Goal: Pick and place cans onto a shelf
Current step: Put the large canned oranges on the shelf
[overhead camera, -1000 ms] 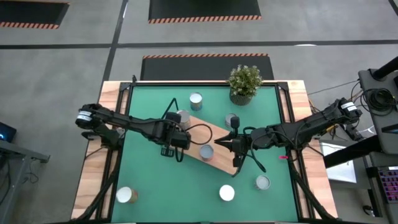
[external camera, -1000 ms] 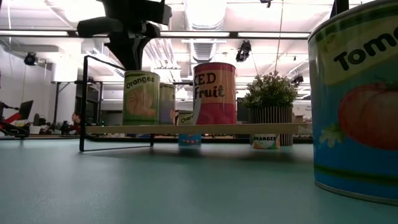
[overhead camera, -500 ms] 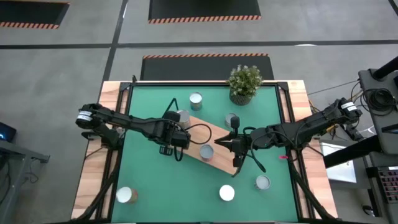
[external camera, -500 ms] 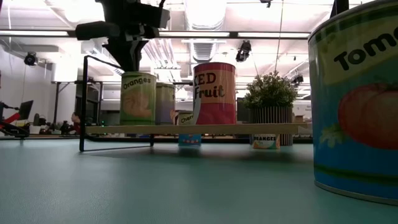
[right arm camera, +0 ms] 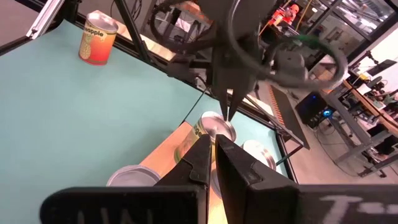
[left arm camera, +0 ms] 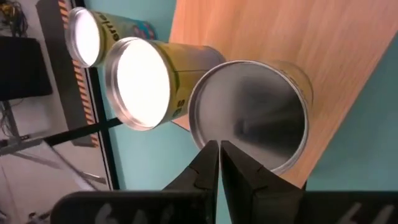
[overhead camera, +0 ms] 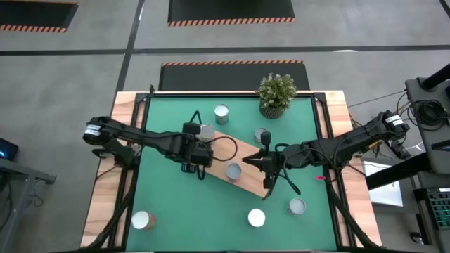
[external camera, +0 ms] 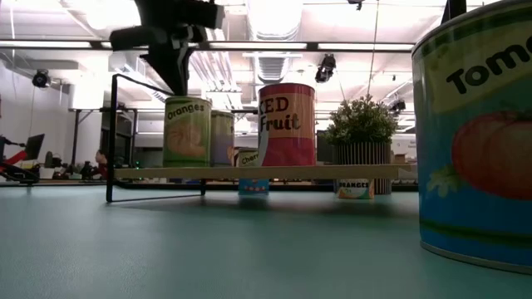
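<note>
The shelf [overhead camera: 252,150] is a light-wood board lying slantwise on the green mat, with black wire loops at its ends. A yellow "Oranges" can [external camera: 187,131] and a red "Fruit" can [external camera: 287,124] stand on it. My left gripper [overhead camera: 196,159] is shut, pointing down just over the Oranges can's silvery top [left arm camera: 249,118], and hides that can in the high view. My right gripper [overhead camera: 246,160] is shut and empty, hovering over the board's middle beside the Fruit can [overhead camera: 233,171]. My left gripper's shut fingertips [right arm camera: 231,114] point down at the Oranges can's top, near its rim [left arm camera: 205,134]. The can stands upright on the board. I cannot tell whether the fingertips touch it or stand a hair above it.
More cans stand around: two by the board's far end [overhead camera: 206,131] [overhead camera: 221,112], one by the plant [overhead camera: 261,135], three near the front edge [overhead camera: 144,220] [overhead camera: 256,218] [overhead camera: 297,206]. A potted plant [overhead camera: 276,93] is at the back. A tomato can [external camera: 478,141] looms close in the low view.
My left gripper has shifted a little toward the table's far left, staying shut above the Oranges can. The Oranges can has shifted slightly; the Fruit can and my right arm have kept still.
</note>
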Motion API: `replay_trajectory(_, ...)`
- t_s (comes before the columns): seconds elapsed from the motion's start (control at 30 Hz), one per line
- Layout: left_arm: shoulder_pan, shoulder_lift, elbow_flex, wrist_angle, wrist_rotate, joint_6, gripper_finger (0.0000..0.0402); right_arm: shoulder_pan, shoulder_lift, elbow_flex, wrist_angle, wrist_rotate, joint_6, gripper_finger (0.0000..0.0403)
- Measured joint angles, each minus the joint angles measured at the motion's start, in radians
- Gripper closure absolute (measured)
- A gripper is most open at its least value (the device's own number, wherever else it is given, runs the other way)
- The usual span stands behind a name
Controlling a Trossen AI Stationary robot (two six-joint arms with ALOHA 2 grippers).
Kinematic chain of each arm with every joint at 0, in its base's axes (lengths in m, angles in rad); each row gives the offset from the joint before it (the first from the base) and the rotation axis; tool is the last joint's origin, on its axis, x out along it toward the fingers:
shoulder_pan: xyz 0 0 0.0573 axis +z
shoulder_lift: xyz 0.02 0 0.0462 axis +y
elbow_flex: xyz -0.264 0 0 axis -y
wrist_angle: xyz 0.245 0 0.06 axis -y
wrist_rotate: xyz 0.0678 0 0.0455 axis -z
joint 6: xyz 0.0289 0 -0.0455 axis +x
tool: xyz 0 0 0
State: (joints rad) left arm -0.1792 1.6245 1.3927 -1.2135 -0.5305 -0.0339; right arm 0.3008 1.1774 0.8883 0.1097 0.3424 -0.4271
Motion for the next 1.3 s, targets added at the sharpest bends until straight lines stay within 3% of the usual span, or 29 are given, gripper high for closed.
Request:
replay_trajectory(0.27,-0.072,-0.038,0.047,0.112,0.031,-0.052,0.0401,0.000,0.000,0.000,0.000,0.000,0.000,0.0390)
replay_trajectory(0.47,-0.082,-0.010,0.043,0.174,0.225,-0.036,0.0401,0.000,0.000,0.000,0.000,0.000,0.005,0.0390)
replay_trajectory(0.53,-0.083,0.003,0.033,0.174,0.241,-0.036,0.0401,0.000,0.000,0.000,0.000,0.000,0.005,0.0390)
replay_trajectory(0.83,-0.078,0.035,-0.040,0.201,0.144,-0.054,0.0401,0.000,0.000,0.000,0.000,0.000,0.005,0.0390)
replay_trajectory(1.3,-0.072,0.036,-0.111,0.200,0.094,-0.062,0.0401,0.000,0.000,0.000,0.000,0.000,0.004,0.0390)
